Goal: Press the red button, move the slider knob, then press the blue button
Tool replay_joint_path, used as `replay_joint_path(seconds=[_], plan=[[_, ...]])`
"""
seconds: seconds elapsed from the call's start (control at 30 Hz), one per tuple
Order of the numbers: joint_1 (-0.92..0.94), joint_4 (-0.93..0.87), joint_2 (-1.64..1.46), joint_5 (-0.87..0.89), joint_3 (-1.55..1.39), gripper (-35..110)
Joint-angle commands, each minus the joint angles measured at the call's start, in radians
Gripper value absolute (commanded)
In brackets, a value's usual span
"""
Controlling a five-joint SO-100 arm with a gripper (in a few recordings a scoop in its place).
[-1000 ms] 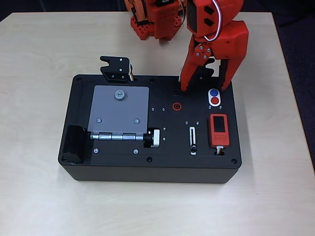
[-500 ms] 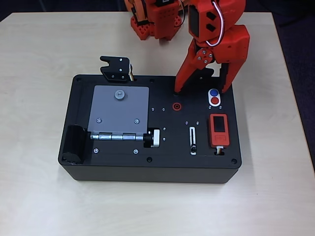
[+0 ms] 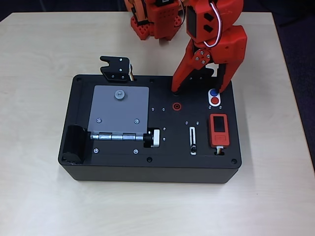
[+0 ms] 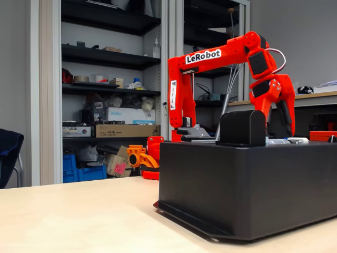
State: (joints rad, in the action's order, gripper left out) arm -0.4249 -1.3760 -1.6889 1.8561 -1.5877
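- there's a black box (image 3: 118, 167) sitting on a light wood surface (image 3: 39, 59), pretty chunky when seen from the side in the fixed view
- grey hinged plate (image 3: 119, 109) takes up the left part of the box top, hinge along its near edge
- ribbed white-and-black knob (image 3: 154, 138) right at the end of that hinge
- red ring socket (image 3: 176, 105) with a dark hole, mid-panel
- red rectangular module (image 3: 218, 129) with a black screen, over on the right
- shelves (image 4: 105, 58) full of boxes and clutter in the background
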Motion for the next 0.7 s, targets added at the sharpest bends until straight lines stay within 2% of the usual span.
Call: replay_joint_path(seconds=[0.0,0.67], plan=[[0.005,-0.005,-0.058,-0.006,-0.008,41],[0.014,0.021,-0.089,-0.014,-0.058,41]])
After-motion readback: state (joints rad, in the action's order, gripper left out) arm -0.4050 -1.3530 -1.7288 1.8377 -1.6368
